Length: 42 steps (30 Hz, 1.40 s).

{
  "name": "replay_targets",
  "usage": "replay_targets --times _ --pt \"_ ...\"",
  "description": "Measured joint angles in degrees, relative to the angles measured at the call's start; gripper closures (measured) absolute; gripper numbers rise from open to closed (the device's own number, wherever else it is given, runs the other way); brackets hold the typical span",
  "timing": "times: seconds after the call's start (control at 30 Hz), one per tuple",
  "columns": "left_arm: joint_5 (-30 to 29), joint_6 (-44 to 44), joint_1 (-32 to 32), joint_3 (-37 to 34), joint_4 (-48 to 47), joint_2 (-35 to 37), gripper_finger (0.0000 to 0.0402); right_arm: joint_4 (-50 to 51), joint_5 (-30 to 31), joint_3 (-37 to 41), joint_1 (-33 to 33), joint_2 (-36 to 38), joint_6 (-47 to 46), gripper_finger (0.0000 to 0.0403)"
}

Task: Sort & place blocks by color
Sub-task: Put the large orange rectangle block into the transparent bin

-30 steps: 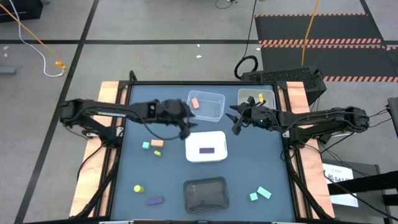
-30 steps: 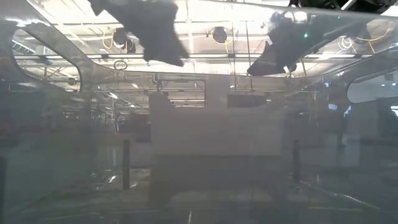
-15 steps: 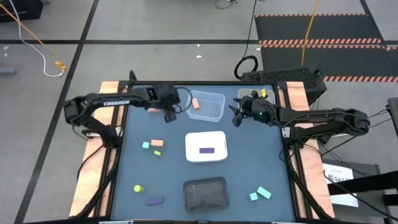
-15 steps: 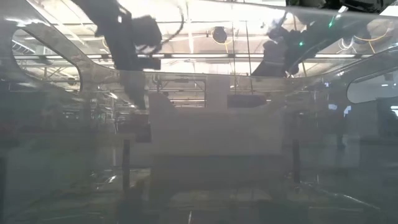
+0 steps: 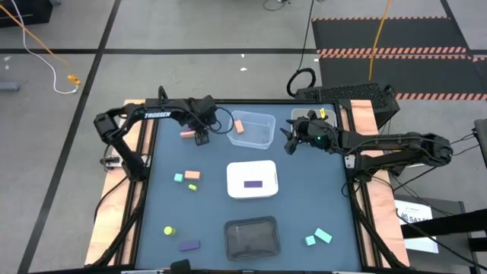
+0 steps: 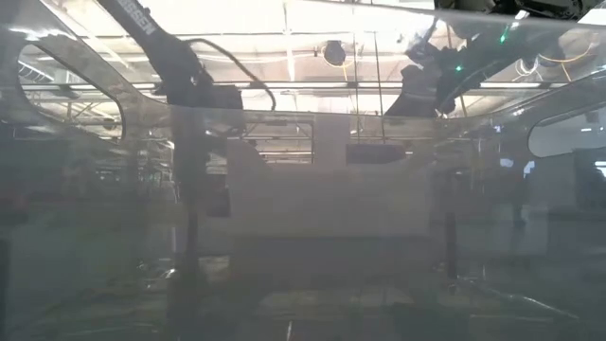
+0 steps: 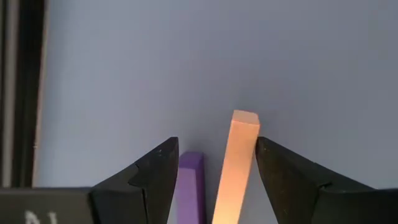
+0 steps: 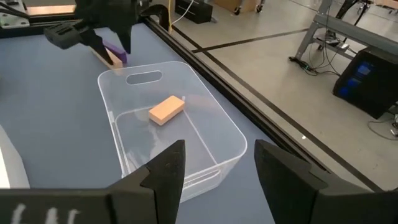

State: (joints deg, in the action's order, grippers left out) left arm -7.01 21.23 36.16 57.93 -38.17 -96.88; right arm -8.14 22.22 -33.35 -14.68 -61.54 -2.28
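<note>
My left gripper (image 5: 202, 137) (image 7: 214, 149) is open, low over the table's far left part, and points down. A salmon-orange bar (image 7: 239, 155) (image 5: 187, 134) and a purple bar (image 7: 191, 186) lie side by side on the table between its fingers. My right gripper (image 5: 288, 141) (image 8: 217, 152) is open and hovers right of the clear tray (image 5: 262, 138). That tray holds one salmon-orange block (image 8: 166, 109) (image 5: 239, 126). The white tray (image 5: 266, 186) holds a purple block (image 5: 252, 183). The right wrist view shows the left gripper (image 8: 102, 37) over the two bars. My left gripper stands astride the two bars from above. One finger (image 7: 280, 174) is right beside the salmon-orange bar's long side (image 7: 249, 149). Whether it touches the bar cannot be told. Both bars lie flat on the table.
Grey-beige tray (image 5: 304, 114) at the far right holds yellow-green pieces. Black tray (image 5: 252, 224) sits at the near edge. Loose on the table: teal (image 5: 179, 177), salmon-orange (image 5: 192, 174) and yellow-green (image 5: 192, 186) blocks, a yellow-green cylinder (image 5: 168, 230), a purple bar (image 5: 189, 245), two teal pieces (image 5: 319, 237).
My left gripper has swung from the white tray's far left corner toward the table's far left, then come down over the salmon-orange and purple bars. My right gripper has drawn slightly toward the far edge and then kept still.
</note>
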Motion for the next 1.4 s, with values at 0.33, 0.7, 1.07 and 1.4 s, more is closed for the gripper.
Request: replay_targets --times 0.33,0.7,1.07,1.4 --pt "1.1 0.7 1.6 -0.4 -0.5 -3.7 0.0208 0.3 0.0 0.0 0.0 0.0 0.0 0.0220" --pt "1.4 -7.2 0.8 -0.5 -0.3 -2.2 0.0346 0.3 0.0 0.0 0.0 0.0 0.0 0.0220" --pt "8.4 -15.4 -5.4 -0.5 12.3 9.7 0.0343 -0.7 0.0 0.0 0.0 0.0 0.0 0.0220" --pt "10.6 -16.8 -16.2 -0.4 40.3 19.8 0.0342 -0.8 0.0 0.0 0.0 0.0 -1.5 0.0220"
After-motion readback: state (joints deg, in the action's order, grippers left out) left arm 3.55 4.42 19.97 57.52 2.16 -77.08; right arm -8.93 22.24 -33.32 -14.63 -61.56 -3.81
